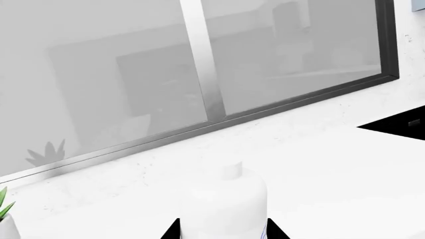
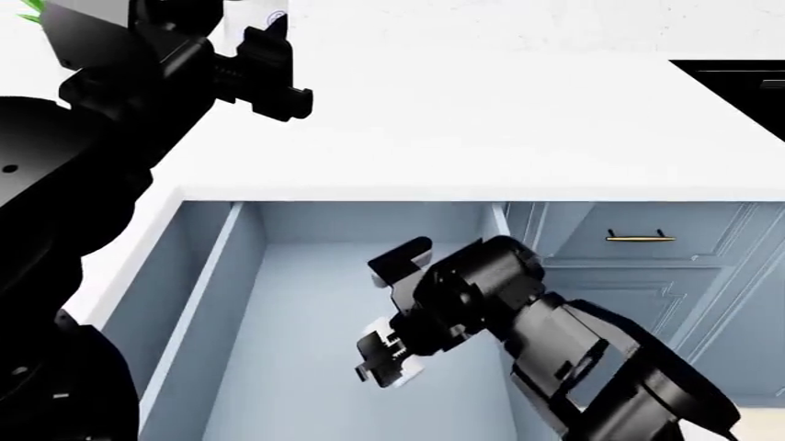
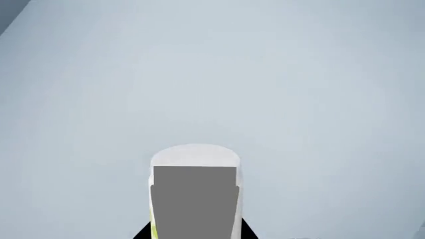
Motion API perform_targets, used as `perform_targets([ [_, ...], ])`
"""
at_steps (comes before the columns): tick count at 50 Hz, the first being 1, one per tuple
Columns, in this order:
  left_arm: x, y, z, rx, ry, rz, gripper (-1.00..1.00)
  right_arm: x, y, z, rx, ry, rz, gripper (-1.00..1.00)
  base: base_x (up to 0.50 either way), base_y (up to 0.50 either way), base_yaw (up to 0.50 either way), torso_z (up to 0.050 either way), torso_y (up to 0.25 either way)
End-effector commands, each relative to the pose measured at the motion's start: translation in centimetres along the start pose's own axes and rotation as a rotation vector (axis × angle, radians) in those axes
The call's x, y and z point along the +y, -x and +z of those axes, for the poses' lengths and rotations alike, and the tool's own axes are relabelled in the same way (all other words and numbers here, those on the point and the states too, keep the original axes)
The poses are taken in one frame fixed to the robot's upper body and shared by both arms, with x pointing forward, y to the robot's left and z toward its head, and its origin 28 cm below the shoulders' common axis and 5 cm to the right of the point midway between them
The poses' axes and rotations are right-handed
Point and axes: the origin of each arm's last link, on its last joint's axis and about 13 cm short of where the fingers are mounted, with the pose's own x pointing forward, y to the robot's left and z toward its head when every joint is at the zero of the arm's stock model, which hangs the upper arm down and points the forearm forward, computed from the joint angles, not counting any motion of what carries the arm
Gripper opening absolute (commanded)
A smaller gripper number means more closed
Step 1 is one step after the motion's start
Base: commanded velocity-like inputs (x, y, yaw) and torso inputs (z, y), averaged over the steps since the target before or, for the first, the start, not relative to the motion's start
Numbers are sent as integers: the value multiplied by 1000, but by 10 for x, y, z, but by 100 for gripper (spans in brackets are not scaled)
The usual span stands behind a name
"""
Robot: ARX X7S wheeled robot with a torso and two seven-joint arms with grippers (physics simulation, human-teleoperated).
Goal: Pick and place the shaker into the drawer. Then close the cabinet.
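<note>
at the far left of the head view, we are seeing a green plant [image 2: 33,11] at the counter's [image 2: 491,101] back edge. just right of it, our left gripper [image 2: 272,64] is hovering over the white counter beside a white bottle [image 1: 226,204]; in the left wrist view the bottle is standing between the jaws, but we cannot tell whether they are pressing on it. behind it a grey window [image 1: 199,64] is filling the wall. moving right and down, the drawer [image 2: 319,367] is standing pulled out from the cabinet [image 2: 687,276], its pale floor bare around our right gripper [image 2: 395,317]. those jaws are clamping the shaker [image 2: 399,367], white with a grey face in the right wrist view, and holding it inside the drawer above the floor. further right, a brass handle [image 2: 641,238] is showing on a shallow drawer front.
</note>
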Motion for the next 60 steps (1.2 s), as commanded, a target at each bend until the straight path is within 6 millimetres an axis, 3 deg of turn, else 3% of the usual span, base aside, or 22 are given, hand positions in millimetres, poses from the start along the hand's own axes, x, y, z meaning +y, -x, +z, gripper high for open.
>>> perform_targets([
  [1, 1, 1, 0, -3, 3, 7, -100, -16, -7, 1, -26, -68, -128, -100, 0, 0, 0, 0, 0],
  [31, 1, 2, 1, -3, 1, 5, -100, -28, -21, -18, 26, -105, -121, -100, 0, 0, 0, 0, 0],
  [32, 1, 2, 0, -2, 1, 5, -100, -28, -21, -18, 26, -106, -119, 100, 0, 0, 3, 0, 0],
  [39, 0, 1, 0, 0, 2, 2, -100, -29, -14, -10, -1, -118, -104, 100, 0, 0, 0, 0, 0],
  [45, -1, -2, -4, 4, 4, 0, -100, -30, 10, 16, -96, -118, -116, 100, 0, 0, 0, 2, 2],
  [49, -2, -3, -6, 10, 2, -1, -100, -25, 52, 25, -199, -108, -146, 100, 0, 0, 0, 0, 0],
  [55, -4, -5, -13, 27, 3, 4, -100, -7, 130, 32, -397, -101, -170, 100, 0, 0, 0, 0, 0],
  [60, -4, -6, -14, 35, 1, 10, -100, 2, 168, 30, -502, -115, -200, 100, 0, 0, 0, 0, 0],
])
